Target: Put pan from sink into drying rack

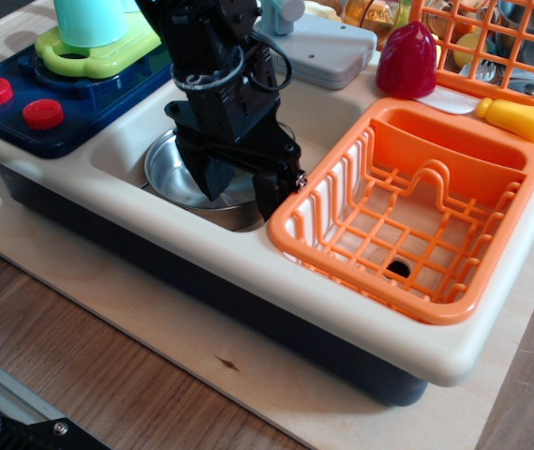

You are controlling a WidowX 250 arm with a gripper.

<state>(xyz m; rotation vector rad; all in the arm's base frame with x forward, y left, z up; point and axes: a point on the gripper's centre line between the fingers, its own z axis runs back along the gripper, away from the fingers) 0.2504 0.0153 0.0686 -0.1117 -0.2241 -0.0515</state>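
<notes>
One arm, one view, grasp step in hand. End effector (241,185) is down inside the sink (117,155), its fingers spread apart and straddling the near right rim of the pan (178,173); one finger (209,173) sits over the pan's inside, the other (269,190) hangs outside the rim, close to the sink wall next to the drying rack (417,220). No clamp on the rim visible, so I read it as open and positioned for a pinch, not holding. Pan sits flat on the sink bottom, mostly hidden behind the arm, only its left part showing. Rack sits just right of the sink in the neighbouring basin, grid floor bare, cutlery compartment at the back. Judgement: the task is at an early stage, nothing lifted. Next move calls for closing on the rim, then lifting straight up enough to clear the sink lip and the rack's ribbed side wall before going right. Risks: thin shiny rim may slip or the pan may tilt in a one-sided pinch; the outer finger has little room against the sink wall. Red cup (406,61) and yellow handle (520,119) behind the rack are out of the path.
</notes>
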